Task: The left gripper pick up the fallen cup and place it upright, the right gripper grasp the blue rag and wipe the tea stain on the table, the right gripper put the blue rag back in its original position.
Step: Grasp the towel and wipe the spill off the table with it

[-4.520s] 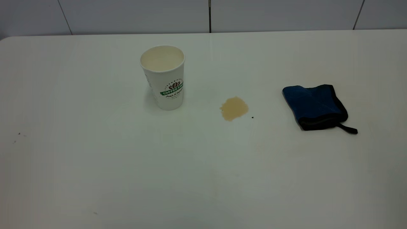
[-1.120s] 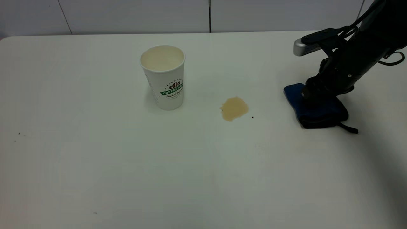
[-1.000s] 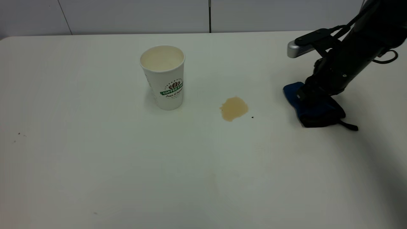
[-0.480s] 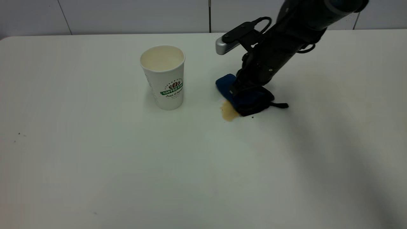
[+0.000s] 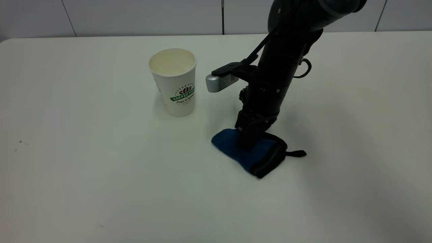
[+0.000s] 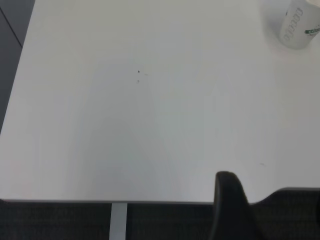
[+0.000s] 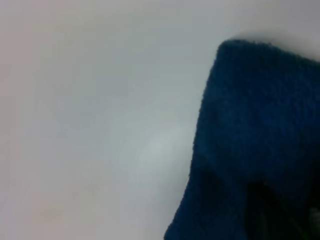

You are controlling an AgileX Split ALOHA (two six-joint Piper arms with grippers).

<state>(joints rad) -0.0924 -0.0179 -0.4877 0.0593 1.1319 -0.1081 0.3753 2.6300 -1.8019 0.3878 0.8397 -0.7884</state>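
The cup stands upright on the table, left of centre; its lower part also shows in the left wrist view. My right gripper points down and is shut on the blue rag, pressing it flat on the table in front and to the right of the cup. The rag's black loop tab trails to the right. The rag fills the right part of the right wrist view. No tea stain shows; the arm covers part of where it lay. My left gripper is parked by the table's front edge.
The right arm's silver wrist camera hangs close to the cup's right side. A few tiny dark specks lie at the far left of the table. A grey panelled wall runs behind the table.
The right gripper has dragged the blue rag from the stain's spot toward the table's front. The brown stain no longer shows. The cup has not moved.
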